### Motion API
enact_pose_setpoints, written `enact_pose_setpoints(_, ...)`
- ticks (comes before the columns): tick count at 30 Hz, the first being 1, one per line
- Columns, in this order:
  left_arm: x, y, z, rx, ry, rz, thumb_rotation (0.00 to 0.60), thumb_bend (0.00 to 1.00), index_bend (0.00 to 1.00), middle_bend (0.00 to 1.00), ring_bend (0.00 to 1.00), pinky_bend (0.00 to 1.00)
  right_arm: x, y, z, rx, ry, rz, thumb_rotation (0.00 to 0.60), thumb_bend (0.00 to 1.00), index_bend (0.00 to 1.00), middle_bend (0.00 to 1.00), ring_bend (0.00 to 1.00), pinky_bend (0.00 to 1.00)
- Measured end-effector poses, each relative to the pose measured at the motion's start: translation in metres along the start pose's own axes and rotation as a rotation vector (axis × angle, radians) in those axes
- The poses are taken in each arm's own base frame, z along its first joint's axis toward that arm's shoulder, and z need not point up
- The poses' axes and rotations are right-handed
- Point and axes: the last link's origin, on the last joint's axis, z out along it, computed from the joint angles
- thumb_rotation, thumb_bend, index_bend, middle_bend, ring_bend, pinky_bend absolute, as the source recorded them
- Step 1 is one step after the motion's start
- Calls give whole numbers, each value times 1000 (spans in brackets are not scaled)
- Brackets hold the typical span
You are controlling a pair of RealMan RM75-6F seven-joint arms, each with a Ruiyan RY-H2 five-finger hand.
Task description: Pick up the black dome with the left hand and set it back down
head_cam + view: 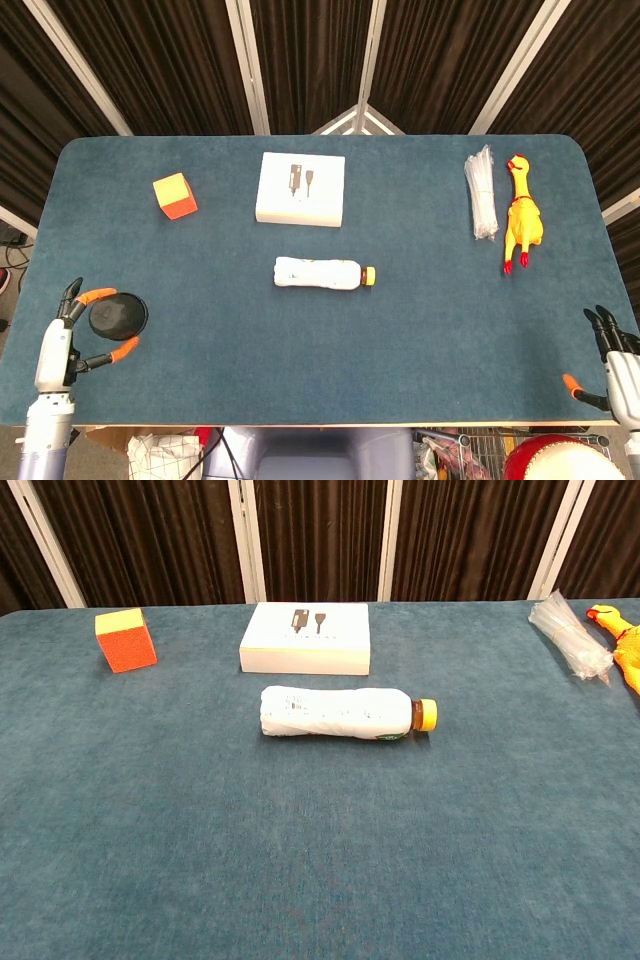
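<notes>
The black dome [118,315] shows only in the head view, near the table's front left corner. My left hand [62,338] grips it between an orange-tipped finger above and the thumb below. I cannot tell whether the dome touches the cloth or hangs just over it. The chest view shows neither the dome nor the left hand. My right hand [614,358] is at the front right edge of the table, with its fingers spread and nothing in them.
On the blue table [420,340] lie a white bottle [322,273] [342,714] on its side at the centre, a white box [300,189] [306,638] behind it and an orange cube [174,195] [125,640] at the back left. At the right are a plastic packet [481,192] [572,634] and a yellow rubber chicken [520,214] [621,647].
</notes>
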Motion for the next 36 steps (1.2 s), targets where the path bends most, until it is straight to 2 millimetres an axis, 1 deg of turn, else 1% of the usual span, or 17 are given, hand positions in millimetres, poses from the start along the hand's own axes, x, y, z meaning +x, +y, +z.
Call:
enact_pose_setpoints(1, -4, 0, 1, -1, -15, 1, 600, 483, 390, 511, 19, 0, 0, -1, 0, 1, 1, -1, 600, 264, 0, 0, 202, 188)
enact_pose_setpoints(3, -23, 1, 5, 2, -77, 8, 600, 483, 390, 508, 19, 0, 0, -1, 1, 1, 2, -2, 600, 264, 0, 0, 202, 188)
enact_pose_setpoints(8, -89, 7, 13, 11, -223, 16, 600, 483, 398, 508, 19, 0, 1, 3, 4, -14, 0, -6, 600, 264, 0, 0, 202, 188)
enact_pose_setpoints(10, -101, 9, 16, 13, -222, 28, 600, 483, 400, 509, 19, 0, 1, 6, 4, -20, -2, -6, 600, 264, 0, 0, 202, 188)
enact_pose_setpoints(11, -101, 10, 18, 14, -205, 34, 600, 483, 401, 509, 19, 0, 1, 6, 4, -21, -2, -3, 600, 264, 0, 0, 202, 188)
enact_pose_setpoints(13, -92, 9, 21, 18, -163, 37, 600, 483, 402, 512, 19, 0, 2, 7, 2, -22, 1, 0, 600, 264, 0, 0, 202, 188)
enact_pose_setpoints(15, -74, 7, 24, 23, -109, 32, 600, 483, 403, 513, 19, 0, 3, 7, 0, -18, 7, 1, 600, 264, 0, 0, 202, 188)
enact_pose_setpoints(16, -61, 6, 24, 25, -75, 25, 600, 483, 402, 513, 19, 0, 3, 6, -1, -15, 10, 2, 600, 264, 0, 0, 202, 188)
enact_pose_setpoints(18, -42, 5, 22, 24, -31, 10, 600, 483, 395, 509, 19, 0, 4, 6, -3, -12, 12, 4, 600, 264, 0, 0, 202, 188)
enact_pose_setpoints(20, -32, 8, 17, 9, -10, -9, 600, 483, 385, 504, 19, 0, 3, 6, -3, -10, 10, 3, 600, 264, 0, 0, 202, 188)
enact_pose_setpoints(22, -37, 10, 12, -6, -38, -6, 600, 483, 373, 499, 19, 0, 1, 4, -3, -7, 3, -1, 600, 264, 0, 0, 202, 188)
enact_pose_setpoints(25, -58, 11, 1, -20, -124, 27, 600, 483, 363, 493, 19, 0, -2, 3, -2, 0, -9, -5, 600, 265, 0, 0, 202, 188)
enact_pose_setpoints(29, -95, 15, -17, -32, -243, 73, 600, 483, 369, 494, 19, 0, -3, 3, 0, -6, -10, -8, 600, 265, 0, 0, 202, 188)
enact_pose_setpoints(30, -97, 15, -19, -30, -253, 75, 600, 483, 376, 498, 19, 0, -3, 3, 1, -8, -7, -7, 600, 265, 0, 0, 202, 188)
enact_pose_setpoints(31, -97, 15, -19, -27, -249, 73, 600, 483, 385, 502, 19, 0, -2, 4, 1, -12, -3, -4, 600, 265, 0, 0, 202, 188)
enact_pose_setpoints(33, -85, 16, -12, -21, -196, 56, 600, 483, 397, 508, 18, 0, 0, 5, 0, -14, 3, 0, 600, 265, 0, 0, 202, 188)
enact_pose_setpoints(36, -57, 19, 4, -17, -84, -2, 600, 483, 388, 498, 16, 0, 3, 6, 0, -16, 14, 9, 600, 264, 0, 0, 202, 188)
